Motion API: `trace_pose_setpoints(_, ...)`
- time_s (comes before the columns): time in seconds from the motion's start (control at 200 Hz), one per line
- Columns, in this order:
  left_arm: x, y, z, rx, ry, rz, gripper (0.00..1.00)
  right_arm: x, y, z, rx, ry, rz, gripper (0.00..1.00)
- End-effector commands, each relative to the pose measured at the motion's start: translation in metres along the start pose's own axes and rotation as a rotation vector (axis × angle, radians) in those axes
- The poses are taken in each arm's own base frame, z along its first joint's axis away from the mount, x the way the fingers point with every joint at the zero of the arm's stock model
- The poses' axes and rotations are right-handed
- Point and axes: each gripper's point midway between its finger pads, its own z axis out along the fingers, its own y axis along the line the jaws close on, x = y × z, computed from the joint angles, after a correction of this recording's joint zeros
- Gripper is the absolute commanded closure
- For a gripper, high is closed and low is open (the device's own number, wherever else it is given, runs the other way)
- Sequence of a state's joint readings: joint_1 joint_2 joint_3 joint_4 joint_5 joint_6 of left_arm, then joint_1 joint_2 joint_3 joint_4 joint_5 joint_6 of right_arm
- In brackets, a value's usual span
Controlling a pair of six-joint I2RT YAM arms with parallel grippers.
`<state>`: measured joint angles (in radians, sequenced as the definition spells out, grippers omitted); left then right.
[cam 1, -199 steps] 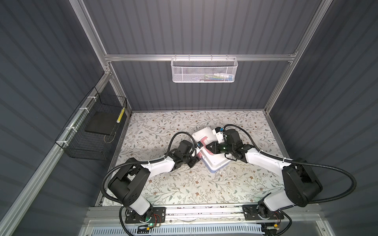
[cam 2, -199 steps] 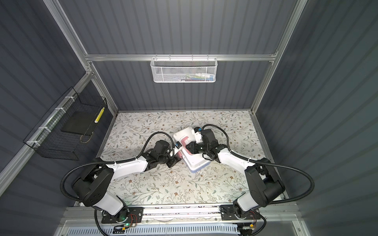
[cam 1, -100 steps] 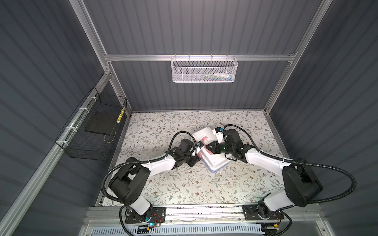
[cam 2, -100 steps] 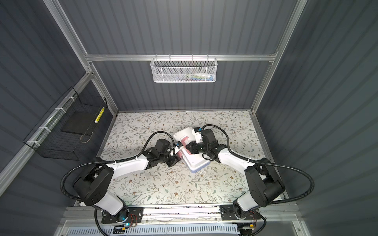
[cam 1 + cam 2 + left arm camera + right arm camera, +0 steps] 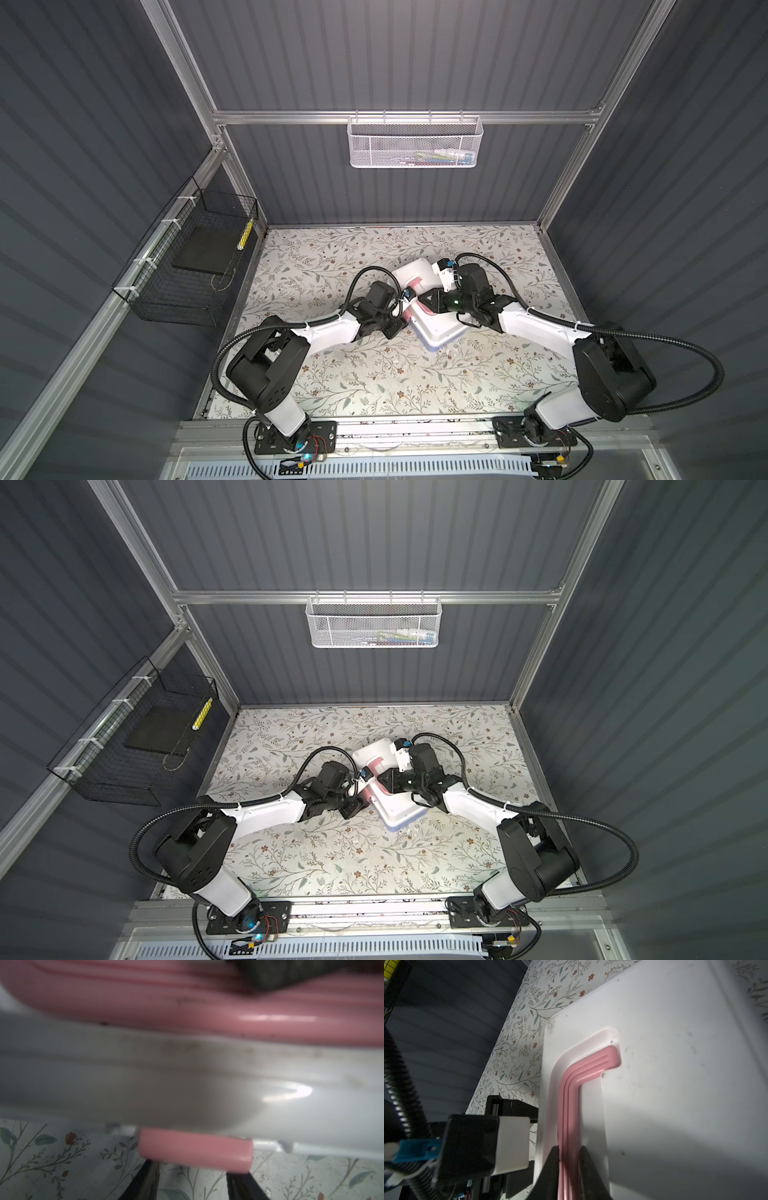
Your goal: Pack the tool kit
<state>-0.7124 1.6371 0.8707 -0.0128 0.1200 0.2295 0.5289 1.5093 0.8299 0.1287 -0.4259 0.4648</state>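
Note:
The tool kit [image 5: 440, 328] [image 5: 399, 808] lies closed in the middle of the table, white lid up, its light blue base just showing at the near corner. My right gripper [image 5: 424, 301] [image 5: 569, 1149] reaches over the lid and is shut on the pink handle [image 5: 571, 1088], one finger on each side of it. My left gripper [image 5: 401, 322] [image 5: 191, 1165] is at the box's side wall, low on the table. Its two fingers stand apart and their tips are hidden beneath the pink latch [image 5: 195, 1147]. The tools are hidden inside the box.
A white mesh basket [image 5: 415, 143] hangs on the back wall with a few items in it. A black wire basket [image 5: 187, 266] hangs on the left wall and holds a dark pad and a yellow stick [image 5: 245, 235]. The floral table [image 5: 374, 374] reaches to the front rail.

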Motion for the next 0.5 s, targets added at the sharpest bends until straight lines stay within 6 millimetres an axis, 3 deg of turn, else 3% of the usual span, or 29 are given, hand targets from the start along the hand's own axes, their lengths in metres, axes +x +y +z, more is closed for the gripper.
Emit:
trace_pose_setpoints(0.0, -0.0243, 0.0069, -0.005, -0.016, -0.056, 0.036, 0.74, 0.0881, -0.0523, 0.0056, 0.156, 0.262, 0.156, 0.8)
trace_pose_setpoints(0.495, -0.0271, 0.0107, -0.0132, -0.039, -0.041, 0.038, 0.75, 0.0934, -0.0545, 0.008, 0.154, 0.27, 0.161, 0.8)
